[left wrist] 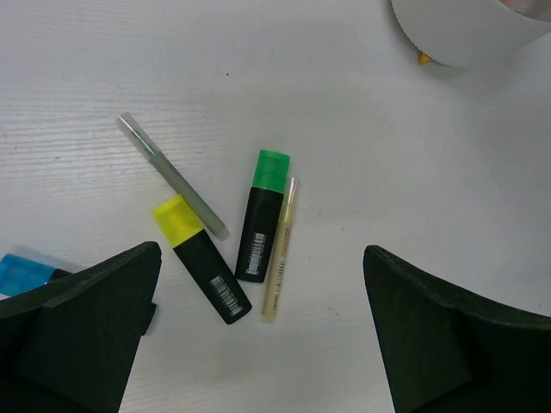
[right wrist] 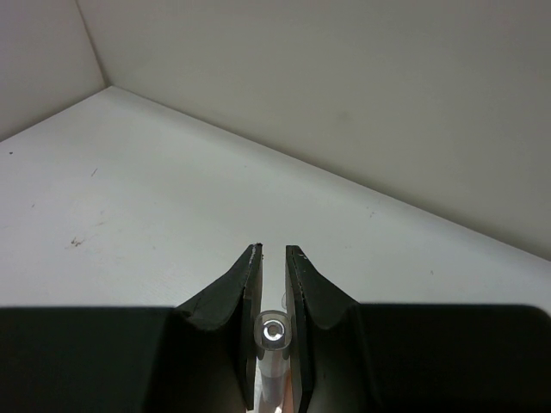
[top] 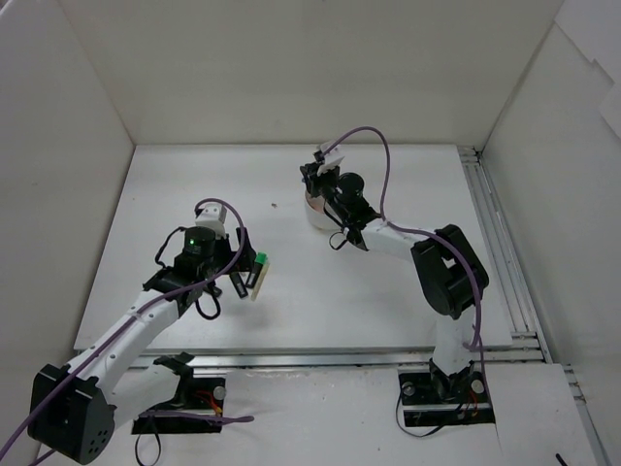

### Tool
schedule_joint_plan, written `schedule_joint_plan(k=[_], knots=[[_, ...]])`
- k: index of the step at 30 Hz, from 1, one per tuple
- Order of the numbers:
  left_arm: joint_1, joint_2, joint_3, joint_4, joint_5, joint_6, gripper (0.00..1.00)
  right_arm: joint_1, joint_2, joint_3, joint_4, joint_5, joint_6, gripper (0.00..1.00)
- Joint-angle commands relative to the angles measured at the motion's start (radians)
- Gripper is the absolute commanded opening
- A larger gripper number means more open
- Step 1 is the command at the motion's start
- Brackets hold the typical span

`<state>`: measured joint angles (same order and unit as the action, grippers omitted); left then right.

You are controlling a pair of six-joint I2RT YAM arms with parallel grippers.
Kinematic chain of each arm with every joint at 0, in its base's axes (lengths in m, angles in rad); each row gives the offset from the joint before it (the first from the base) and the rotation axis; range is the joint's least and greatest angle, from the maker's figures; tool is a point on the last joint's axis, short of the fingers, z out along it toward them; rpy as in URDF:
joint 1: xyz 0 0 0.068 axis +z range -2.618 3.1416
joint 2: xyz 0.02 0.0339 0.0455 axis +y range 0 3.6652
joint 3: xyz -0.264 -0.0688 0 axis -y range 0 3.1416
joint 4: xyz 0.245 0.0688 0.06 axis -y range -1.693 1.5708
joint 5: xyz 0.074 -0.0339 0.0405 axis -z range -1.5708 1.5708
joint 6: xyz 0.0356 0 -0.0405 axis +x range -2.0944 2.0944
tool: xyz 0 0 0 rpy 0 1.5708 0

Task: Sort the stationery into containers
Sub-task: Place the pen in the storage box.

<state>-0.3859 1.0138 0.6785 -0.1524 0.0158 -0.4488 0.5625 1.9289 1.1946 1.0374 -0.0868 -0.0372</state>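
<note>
A clear tube [right wrist: 274, 331], seen end-on as a bright round rim, sits pinched between the narrowed jaws of the right pincer [right wrist: 273, 251], its length running back along the fingers. This grip probably lets it slide lengthwise into a compartment. From overhead, that arm reaches over the white tub [top: 315, 216] at the far middle of the counter [top: 388, 291], though the tub's inside is hidden under the arm, so the compartment below cannot be told. The rest of the stationery lies loose on the near left of the counter. A green highlighter [left wrist: 263, 219] and a yellow highlighter [left wrist: 202, 262] are both black-bodied with barcode labels, and they lie slightly splayed. A pale stick [left wrist: 280, 249] lies along the green one's side, seemingly touching it. A thin grey pen [left wrist: 172, 176] angles away, its lower end just beside the yellow cap. A blue-capped item [left wrist: 17, 274] peeks out at the frame's edge, mostly hidden. The left pincer [left wrist: 261, 258] hangs above this cluster with jaws spread wide and nothing held, likely lined up for the next pick. The tub stands well apart from them.
</note>
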Motion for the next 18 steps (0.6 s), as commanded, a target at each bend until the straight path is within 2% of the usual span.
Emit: schedule_joint_plan(k=[1,13,18], knots=[[0.005,-0.001,0.023,0.05,0.016,0.01,1.0,-0.007,-0.001,-0.007,0.122,0.01,-0.026,0.01],[0.005,-0.006,0.02,0.056,0.029,0.002,1.0,-0.003,0.021,-0.03,0.124,0.03,-0.075,0.1],[0.005,-0.006,0.02,0.053,0.035,0.004,1.0,-0.004,0.01,-0.032,0.124,0.013,-0.058,0.32]])
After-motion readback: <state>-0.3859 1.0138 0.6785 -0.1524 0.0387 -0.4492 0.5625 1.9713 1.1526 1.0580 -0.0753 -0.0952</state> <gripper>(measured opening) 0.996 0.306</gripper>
